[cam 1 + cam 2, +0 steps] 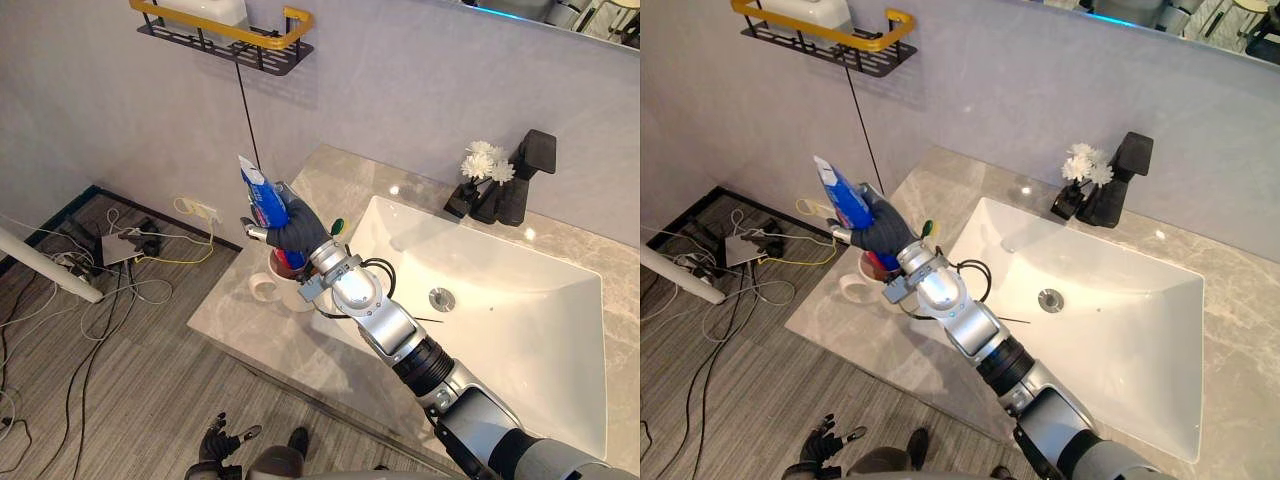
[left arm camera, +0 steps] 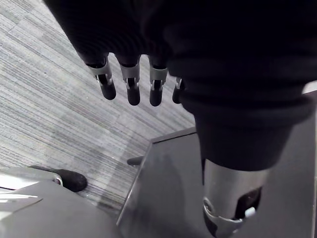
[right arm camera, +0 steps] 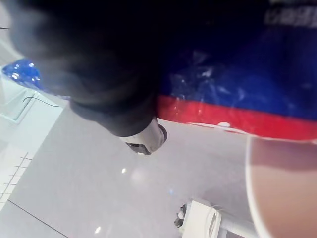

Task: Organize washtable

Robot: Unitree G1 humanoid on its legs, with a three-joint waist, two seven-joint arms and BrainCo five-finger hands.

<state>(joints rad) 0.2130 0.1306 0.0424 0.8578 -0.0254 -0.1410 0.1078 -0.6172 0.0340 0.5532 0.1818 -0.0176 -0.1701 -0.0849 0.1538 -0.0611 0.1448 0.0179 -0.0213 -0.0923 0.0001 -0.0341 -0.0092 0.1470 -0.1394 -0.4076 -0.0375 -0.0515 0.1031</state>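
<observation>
A blue, white and red toothpaste tube [image 1: 262,193] stands tilted, its lower end inside a white mug [image 1: 272,288] on the left end of the marble countertop [image 1: 330,175]. My right hand [image 1: 296,231] is shut on the tube just above the mug. Up close in the right wrist view, the tube [image 3: 237,94] sits over the mug's rim [image 3: 251,188]. A green-tipped item [image 1: 337,226] pokes out beside the hand. My left hand [image 1: 221,440] hangs low over the floor, its fingers [image 2: 130,87] relaxed and holding nothing.
A white sink basin [image 1: 500,300] fills the counter's middle. Behind it stand a black faucet [image 1: 527,170] and white flowers [image 1: 487,162] in a black vase. A black wall shelf with a yellow rail [image 1: 225,30] hangs above. Cables and a power strip [image 1: 203,210] lie on the floor.
</observation>
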